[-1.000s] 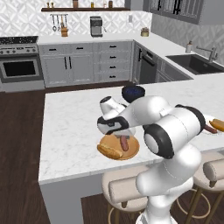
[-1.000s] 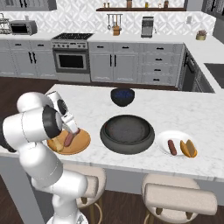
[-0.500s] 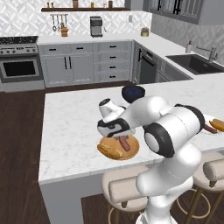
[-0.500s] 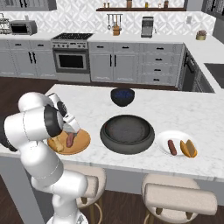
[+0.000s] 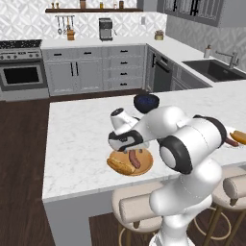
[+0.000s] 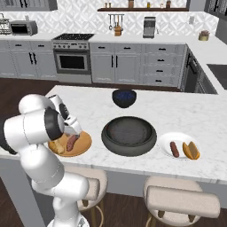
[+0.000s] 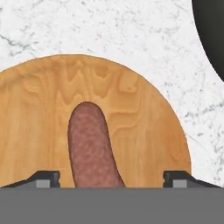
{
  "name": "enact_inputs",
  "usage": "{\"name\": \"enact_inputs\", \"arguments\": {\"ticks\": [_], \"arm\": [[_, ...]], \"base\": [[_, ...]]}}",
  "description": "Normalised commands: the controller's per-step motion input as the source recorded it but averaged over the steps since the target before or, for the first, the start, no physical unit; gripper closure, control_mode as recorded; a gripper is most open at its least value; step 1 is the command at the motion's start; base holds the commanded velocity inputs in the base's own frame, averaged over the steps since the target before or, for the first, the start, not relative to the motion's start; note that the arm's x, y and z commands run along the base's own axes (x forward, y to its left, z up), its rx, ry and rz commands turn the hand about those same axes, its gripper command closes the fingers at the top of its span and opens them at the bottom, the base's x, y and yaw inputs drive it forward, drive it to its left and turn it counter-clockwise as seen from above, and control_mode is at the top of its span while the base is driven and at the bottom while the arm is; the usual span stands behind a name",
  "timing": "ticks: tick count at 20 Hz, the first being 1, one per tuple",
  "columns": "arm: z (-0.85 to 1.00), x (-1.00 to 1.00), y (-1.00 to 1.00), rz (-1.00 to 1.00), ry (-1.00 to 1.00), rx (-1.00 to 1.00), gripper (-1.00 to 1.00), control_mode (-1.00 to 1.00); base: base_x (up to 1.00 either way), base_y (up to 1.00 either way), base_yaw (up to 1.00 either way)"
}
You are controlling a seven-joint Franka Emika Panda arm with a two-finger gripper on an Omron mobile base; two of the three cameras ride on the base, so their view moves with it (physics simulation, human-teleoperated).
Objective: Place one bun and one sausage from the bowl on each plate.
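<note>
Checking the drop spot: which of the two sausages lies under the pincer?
The sausage on the wooden plate, between the open pincer's tips; the other lies on the white plate.

sausage (image 7: 92,148) and bun (image 5: 120,166) on wooden plate (image 7: 144,118), bowl (image 6: 129,135) between plates, white plate (image 6: 179,145)

**Marble Island Anchors a Quiet Grey Kitchen**

A white marble table (image 6: 186,111) stands at the centre of the room, a small dark blue bowl (image 6: 123,97) sitting on it towards the far side. Padded stools (image 6: 181,201) are tucked beneath its near edge. Along the back wall, grey cabinets (image 6: 128,66) flank a stainless oven (image 6: 72,62), with a microwave (image 6: 21,28) to the left and a coffee maker (image 6: 149,27) on the counter. A wooden shelf (image 6: 142,9) carries small jars above hanging utensils (image 6: 116,20). A sink and tap (image 5: 216,67) occupy the side counter, over dark wood flooring (image 5: 24,144).
</note>
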Motion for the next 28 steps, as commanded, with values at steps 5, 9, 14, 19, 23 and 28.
{"name": "enact_inputs", "arguments": {"ticks": [5, 9, 14, 19, 23, 28], "arm": [[0.55, -0.12, -0.06, 0.04, -0.04, 0.06, -1.0, -1.0], [0.95, -0.57, 0.01, 0.04, -0.14, 0.01, -1.0, -1.0], [0.96, -0.72, 0.0, 0.01, -0.32, 0.17, -1.0, -1.0], [1.0, -0.3, -0.07, 0.0, -0.12, 0.21, -1.0, -1.0], [1.0, -0.16, -0.21, 0.0, -0.04, 0.2, -1.0, -1.0], [0.39, -0.16, -0.09, -0.01, -0.02, 0.06, -1.0, -1.0]], "base": [[0.0, 0.0, 0.0], [0.0, 0.0, 0.0], [0.0, 0.0, 0.0], [0.0, 0.0, 0.0], [0.0, 0.0, 0.0], [0.0, 0.0, 0.0]]}}
